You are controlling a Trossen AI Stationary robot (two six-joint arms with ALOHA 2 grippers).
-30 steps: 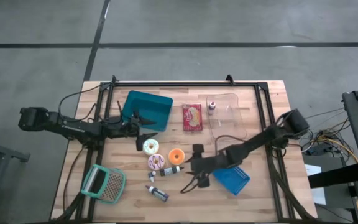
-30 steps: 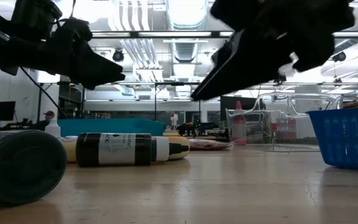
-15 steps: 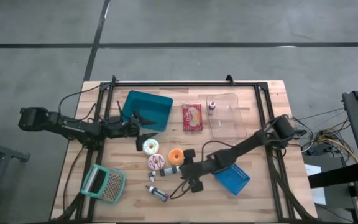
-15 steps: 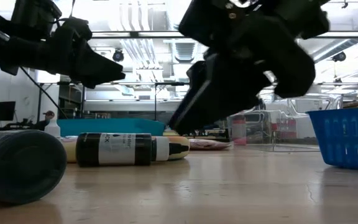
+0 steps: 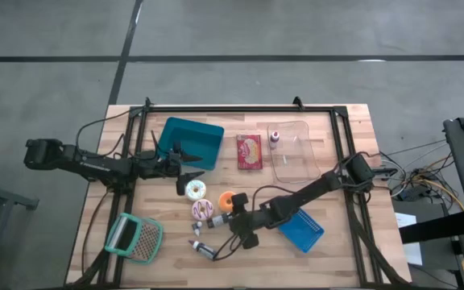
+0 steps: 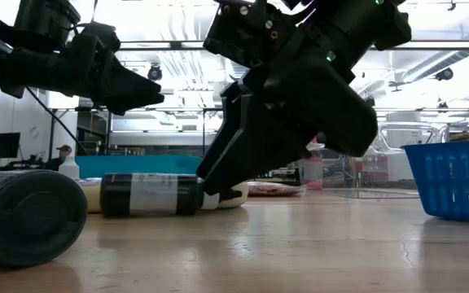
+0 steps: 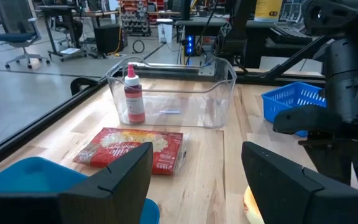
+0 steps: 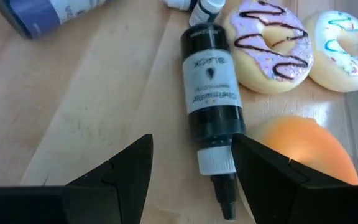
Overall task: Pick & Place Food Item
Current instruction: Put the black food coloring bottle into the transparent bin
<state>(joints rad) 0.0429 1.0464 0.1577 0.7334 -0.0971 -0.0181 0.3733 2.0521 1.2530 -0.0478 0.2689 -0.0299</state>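
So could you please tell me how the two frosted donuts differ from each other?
The purple donut has lilac icing with dark brown squiggles; the white donut has white icing with blue squiggles. The purple donut lies against the black bottle; the white donut sits on the purple one's far side. Both lie flat, icing up.

The surface (image 5: 337, 258) is light wood grain inside a black frame. Ahead of the right hand (image 8: 191, 171), whose fingers are dark, lies a black bottle (image 8: 211, 102) with a white neck and black tip. Beyond it sit a doughnut (image 8: 269, 45) with lilac icing and dark brown zigzag lines, and a doughnut (image 8: 344, 46) with white icing and blue lines. Just beside the bottle tip is an orange item (image 8: 306, 149). Ahead of the left hand (image 7: 197, 180) lie a red packet (image 7: 135, 149) and a pink bottle (image 7: 133, 93).
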